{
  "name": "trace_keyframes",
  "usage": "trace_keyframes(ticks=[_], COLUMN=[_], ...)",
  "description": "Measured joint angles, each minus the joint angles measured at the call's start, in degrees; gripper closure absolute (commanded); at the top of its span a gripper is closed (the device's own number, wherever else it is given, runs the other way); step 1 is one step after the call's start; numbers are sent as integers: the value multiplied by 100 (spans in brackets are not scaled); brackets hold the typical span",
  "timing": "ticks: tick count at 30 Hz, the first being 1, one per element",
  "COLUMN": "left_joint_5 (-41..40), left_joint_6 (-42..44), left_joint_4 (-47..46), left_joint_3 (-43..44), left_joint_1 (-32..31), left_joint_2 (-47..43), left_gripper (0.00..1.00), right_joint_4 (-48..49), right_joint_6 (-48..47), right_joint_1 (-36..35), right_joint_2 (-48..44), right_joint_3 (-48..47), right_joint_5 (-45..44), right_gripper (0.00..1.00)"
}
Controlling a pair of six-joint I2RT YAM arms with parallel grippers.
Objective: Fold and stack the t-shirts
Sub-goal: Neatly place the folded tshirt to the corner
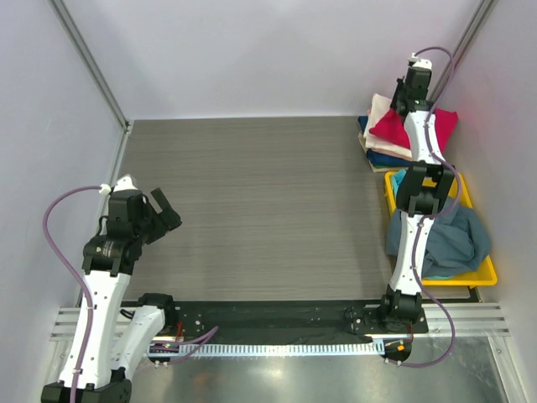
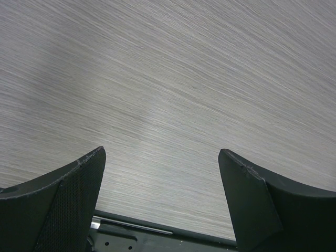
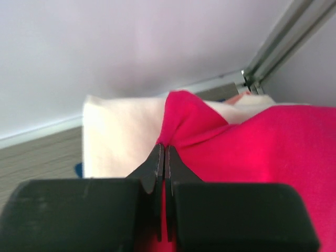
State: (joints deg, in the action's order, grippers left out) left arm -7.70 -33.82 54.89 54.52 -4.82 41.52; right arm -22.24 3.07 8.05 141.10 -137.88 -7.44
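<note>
At the back right of the table lies a stack of folded t-shirts. The crimson-pink one (image 1: 394,128) (image 3: 262,142) is on top, over a cream-white one (image 1: 379,113) (image 3: 121,131) and a navy one (image 1: 388,158). My right gripper (image 1: 401,107) (image 3: 164,147) is shut on a puckered edge of the crimson-pink shirt. A slate blue-grey t-shirt (image 1: 449,239) lies crumpled in the yellow tray (image 1: 487,273). My left gripper (image 1: 168,211) (image 2: 161,157) hangs open over the bare table at the left, with nothing between its fingers (image 2: 79,178).
The yellow tray sits at the right edge, just in front of the stack. Metal frame posts (image 3: 278,42) and the grey back wall stand close behind the stack. A black base rail (image 1: 277,315) runs along the near edge.
</note>
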Motion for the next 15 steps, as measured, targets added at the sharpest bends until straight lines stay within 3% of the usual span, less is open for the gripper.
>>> trace_keyframes(ticks=[15], left_joint_5=[0], left_joint_6=[0], left_joint_4=[0], left_joint_3=[0], left_joint_1=[9], left_joint_2=[0], left_gripper=[11], right_joint_4=[542], right_joint_6=[61], right_joint_1=[-199], right_joint_2=[-330], right_joint_3=[22], right_joint_5=[503], right_gripper=[98])
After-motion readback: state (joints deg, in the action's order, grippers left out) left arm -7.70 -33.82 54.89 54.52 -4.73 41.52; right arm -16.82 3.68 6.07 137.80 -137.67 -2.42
